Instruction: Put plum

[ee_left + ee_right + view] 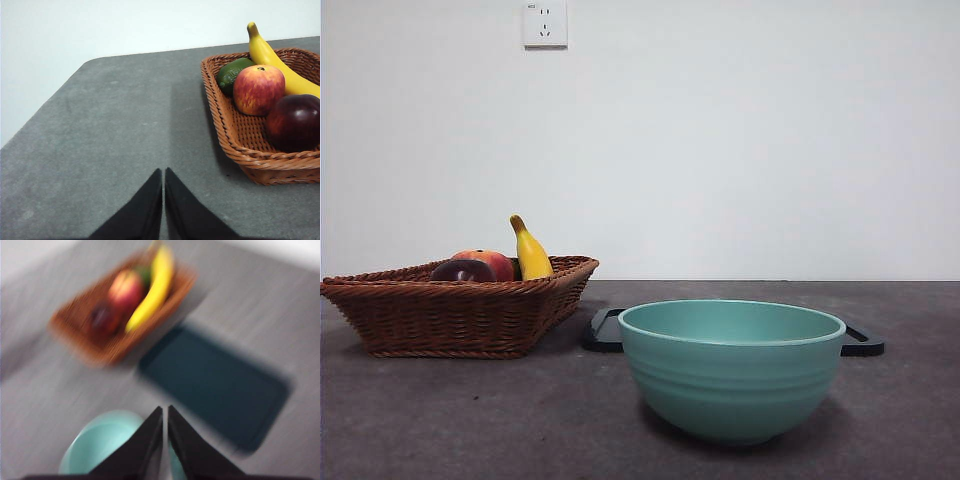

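The dark maroon plum [294,121] lies in a brown wicker basket [235,135], beside a red-orange apple-like fruit [258,89]. In the front view only the plum's top [462,270] shows over the basket rim [450,300]. The blurred right wrist view shows the plum [103,317] too. My left gripper [163,172] is shut and empty over bare table, apart from the basket. My right gripper [165,410] is shut and empty, high above the teal bowl [100,445]. Neither arm shows in the front view.
A yellow banana [280,62] and a green fruit [232,75] share the basket. The teal bowl [731,365] stands near the table's front, with a flat black tray [861,343] behind it. The tray [215,385] lies beside the basket.
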